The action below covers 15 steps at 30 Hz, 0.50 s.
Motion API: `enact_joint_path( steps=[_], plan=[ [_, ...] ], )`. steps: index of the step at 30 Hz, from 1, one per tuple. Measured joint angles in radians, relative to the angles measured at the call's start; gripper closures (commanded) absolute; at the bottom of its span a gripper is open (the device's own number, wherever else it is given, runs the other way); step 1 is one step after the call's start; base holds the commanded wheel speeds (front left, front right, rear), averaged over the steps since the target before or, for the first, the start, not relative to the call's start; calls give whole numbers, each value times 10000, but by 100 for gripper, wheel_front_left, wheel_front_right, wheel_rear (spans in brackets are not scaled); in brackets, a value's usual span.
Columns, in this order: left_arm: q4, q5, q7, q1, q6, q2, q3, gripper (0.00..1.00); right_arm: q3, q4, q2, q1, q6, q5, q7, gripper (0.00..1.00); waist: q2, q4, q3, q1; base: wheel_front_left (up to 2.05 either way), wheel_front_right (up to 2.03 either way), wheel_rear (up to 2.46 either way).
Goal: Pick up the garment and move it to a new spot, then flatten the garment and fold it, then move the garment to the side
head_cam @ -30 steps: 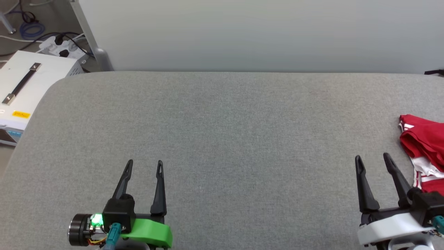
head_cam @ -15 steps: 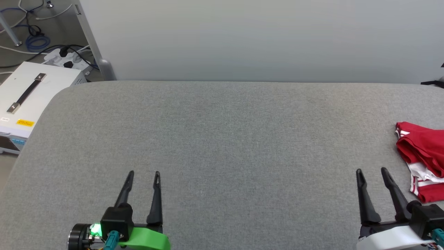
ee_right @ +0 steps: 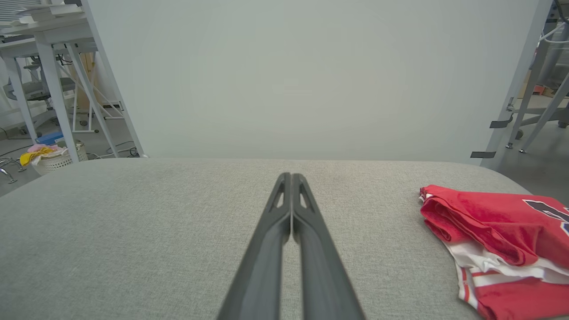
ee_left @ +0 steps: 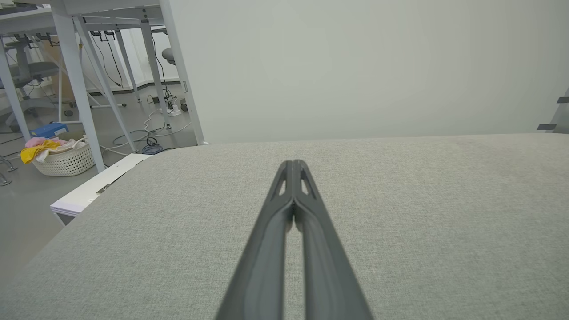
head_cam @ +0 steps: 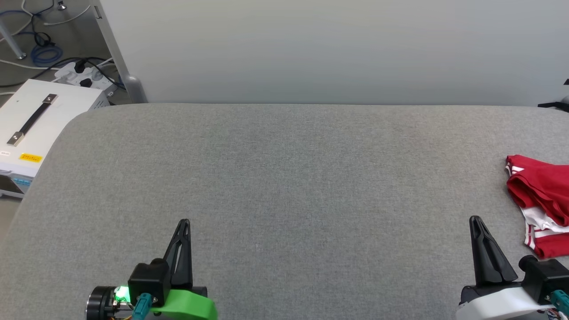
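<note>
Head view: the left fingers point(head_cam: 181, 249) and right fingers point(head_cam: 486, 253), long tapered dark prongs, are each pressed together and empty above the grey woven desk point(head_cam: 284, 178). The crumpled red garment point(head_cam: 540, 186), with white striped trim, lies near the right fingers.

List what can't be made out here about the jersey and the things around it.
- garment: head view, the frame's right edge cuts it off; full outline unknown.
- dark print: right wrist view, cut by the right edge, unreadable.
- yellow label on the white case: head view, too small to read.
</note>
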Motion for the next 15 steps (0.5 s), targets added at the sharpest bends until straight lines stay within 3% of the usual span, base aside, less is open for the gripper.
enact_joint_path(
  steps=[15],
  plan=[
    [-33, 33, 309, -21, -63, -40, 161, 100, 13, 21, 48, -47, 0, -167, 295, 100, 0, -47, 17, 0, 0, 0, 0]
  ],
)
